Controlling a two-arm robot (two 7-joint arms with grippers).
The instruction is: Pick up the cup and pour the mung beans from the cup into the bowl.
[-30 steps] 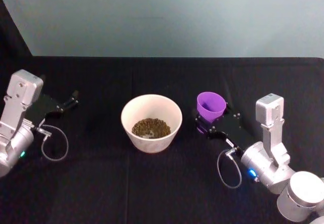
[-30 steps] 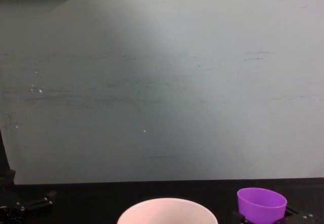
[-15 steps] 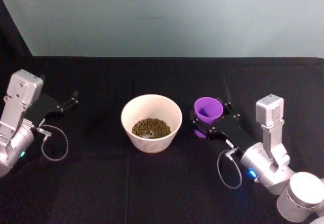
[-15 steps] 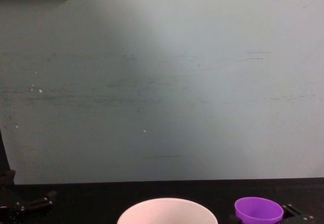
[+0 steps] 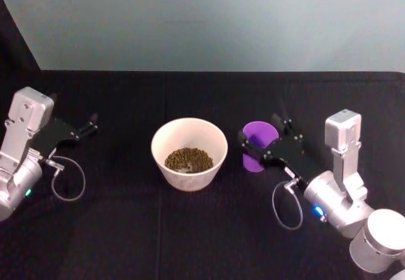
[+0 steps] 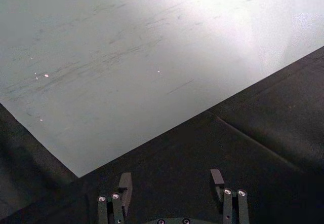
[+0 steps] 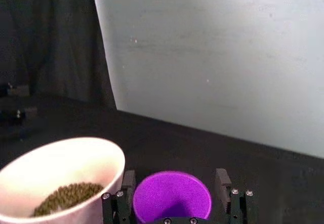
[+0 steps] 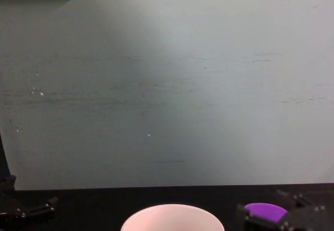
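The right pincer (image 5: 261, 146) is at about the height of the cup's rim with the cup (image 5: 255, 144) between its fingers (image 7: 127, 181). In the right wrist view the fingers are spread wider than the cup's rim, with a gap on the far side, so the pincer is judged open and straddling the cup, not clamping it. The cup stands upright on the table (image 5: 190, 229), and no beans are visible in the part of its interior that shows. This posture suits a release: fingers level with the cup wall and spread evenly on both sides allow a straight pull-back without tipping the cup. The bowl (image 5: 189, 153) stands just beside the pincer, on the side toward the robot's left and apart from the cup; this short spacing keeps the pouring reach small. The mung beans (image 5: 188, 159) lie in a shallow heap at the bottom of the bowl, so the pour is judged complete and the cup set down. The main risk at this point is a fingertip catching the rim on withdrawal and knocking the light cup toward the bowl. The left pincer (image 5: 93, 125) is parked well away from the right pincer, on the far side of the bowl, near the left edge of the table; its fingers (image 6: 125, 186) are spread with nothing between them, which keeps it clear of the working zone.
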